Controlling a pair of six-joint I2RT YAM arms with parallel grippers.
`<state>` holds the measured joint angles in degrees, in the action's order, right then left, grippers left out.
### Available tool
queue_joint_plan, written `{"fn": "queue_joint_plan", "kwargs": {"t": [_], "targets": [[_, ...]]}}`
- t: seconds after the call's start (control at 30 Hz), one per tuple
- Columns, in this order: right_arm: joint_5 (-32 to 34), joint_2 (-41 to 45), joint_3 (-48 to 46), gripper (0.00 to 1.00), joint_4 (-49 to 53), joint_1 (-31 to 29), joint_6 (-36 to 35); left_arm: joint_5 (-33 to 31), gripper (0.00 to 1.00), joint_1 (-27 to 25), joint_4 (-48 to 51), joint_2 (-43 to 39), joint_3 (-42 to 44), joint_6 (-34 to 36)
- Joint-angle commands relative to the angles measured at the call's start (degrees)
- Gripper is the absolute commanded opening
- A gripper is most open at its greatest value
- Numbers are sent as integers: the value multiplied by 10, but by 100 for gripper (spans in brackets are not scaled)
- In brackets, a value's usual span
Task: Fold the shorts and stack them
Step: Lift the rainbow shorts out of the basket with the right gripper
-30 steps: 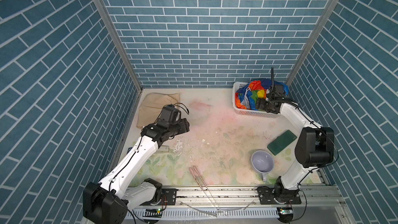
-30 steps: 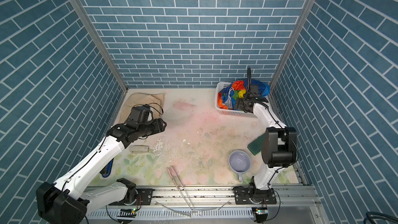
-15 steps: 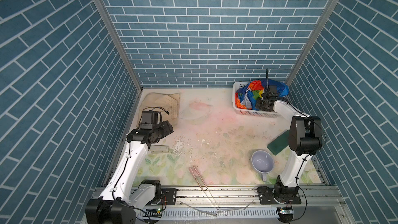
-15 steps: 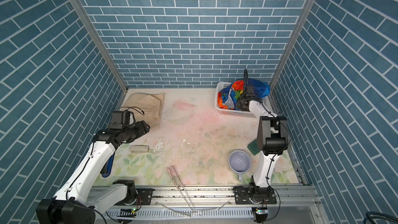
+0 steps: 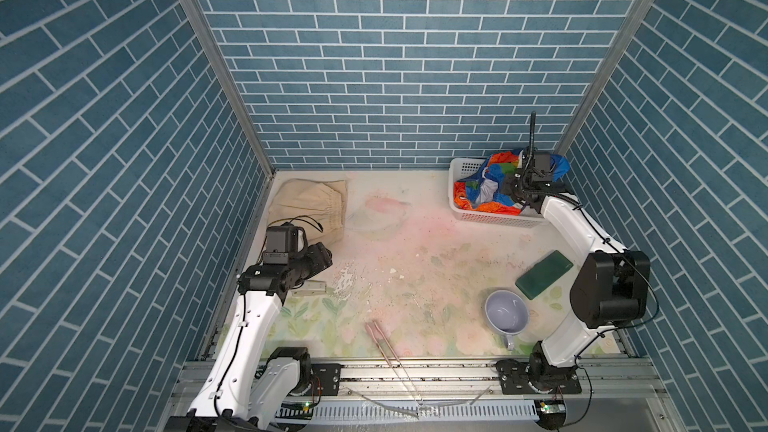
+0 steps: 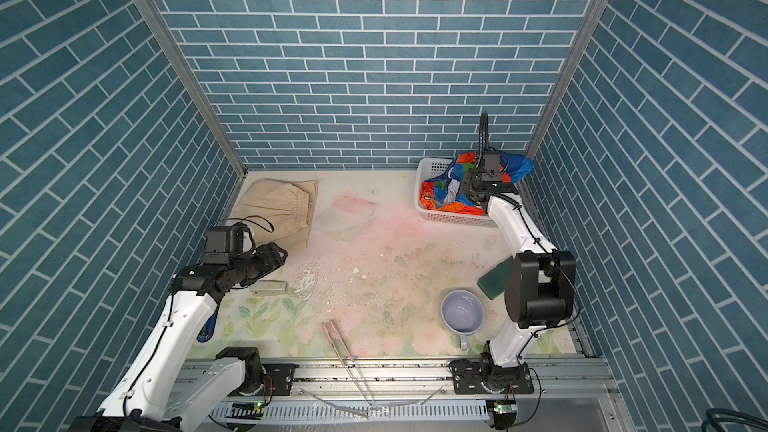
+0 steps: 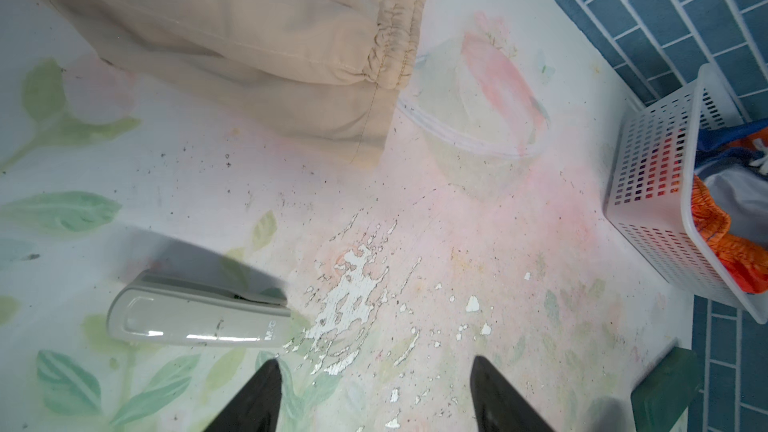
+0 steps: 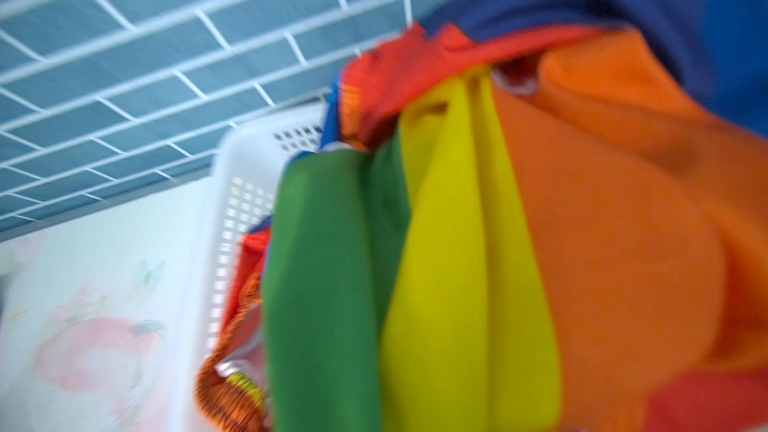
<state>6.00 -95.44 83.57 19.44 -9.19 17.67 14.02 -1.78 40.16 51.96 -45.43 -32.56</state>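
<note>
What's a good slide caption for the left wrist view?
Open left gripper hovering near a stapler, beige shorts beyond.

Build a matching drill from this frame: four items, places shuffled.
Things:
1. plain beige cloth shorts
2. shiny rainbow-striped shorts
3. round lilac mug
4. glossy grey stapler

Places:
A. inside the white perforated plastic basket
B. beside the open left pincer
C. lying in the table's far-left corner
D. near the dark green rectangular pad

Pairs: 1-C, 2-A, 3-D, 4-B.
</note>
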Motion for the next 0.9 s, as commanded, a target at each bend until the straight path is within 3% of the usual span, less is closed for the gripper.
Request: {"fn": "queue_joint_plan", "kwargs": {"t": [0.0, 0.2, 0.33, 0.57, 0.7, 0.87], "targets": [[79, 56, 28, 0, -5, -60, -86, 19, 73, 5, 6, -14, 7, -5], [161, 135, 69, 0, -62, -192, -247, 44, 72, 6, 2, -30, 14, -29], [133, 188, 63, 0, -91, -255, -272, 42, 73, 6, 11, -47, 13, -36], [-45, 254, -22, 0, -134, -294, -118, 47, 80, 6, 19, -64, -7, -62], [-84, 240, -74, 0, -156, -325, -48, 49, 83, 6, -4, -83, 6, -91], [-87, 186, -147, 0, -174, -357, 18, 57, 84, 6, -47, -115, 52, -135]]}}
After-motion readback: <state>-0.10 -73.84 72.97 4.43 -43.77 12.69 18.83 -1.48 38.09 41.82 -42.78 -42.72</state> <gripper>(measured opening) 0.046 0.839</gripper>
